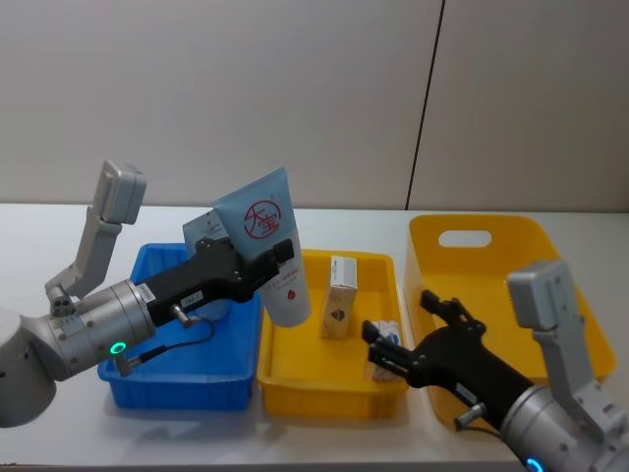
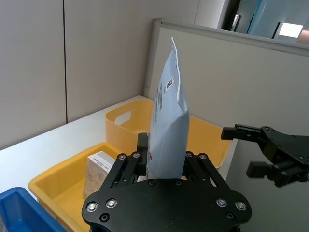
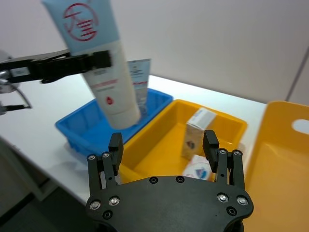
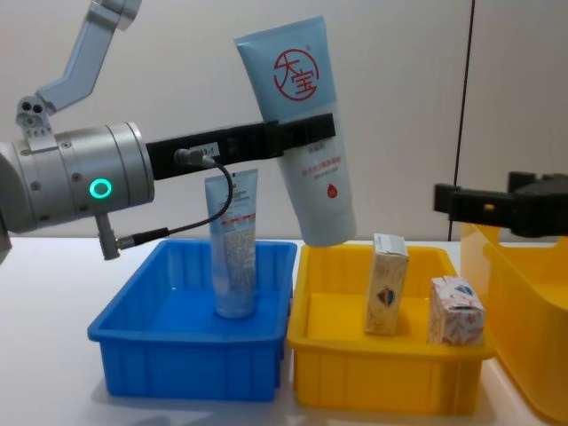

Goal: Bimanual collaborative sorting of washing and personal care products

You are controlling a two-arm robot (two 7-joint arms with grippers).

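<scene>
Your left gripper (image 4: 306, 129) is pinching a tube (image 4: 300, 75) over the blue tray's (image 4: 186, 373) 3 o'clock rim (another tube (image 4: 232, 257) is already standing inside). Your right gripper (image 3: 163, 141), fingers spread, is hovering near two boxes (image 4: 386, 284), probably unsorted.

On the raised tube (image 4: 300, 84) you can read one sign: a red ring with the two Chinese characters 大宝 inside it, near the flat top end. Under it come short lines of red print and a red drop mark; the lines are too small to read. Its back side, in the left wrist view, carries a small dark label and columns of print, not legible. The second tube (image 4: 233, 248) in the blue tray (image 4: 191, 364) has fine print, and the upright box (image 4: 387, 284) and the lower box (image 4: 455, 312) have red-and-blue emblems; you cannot make out any word there.
</scene>
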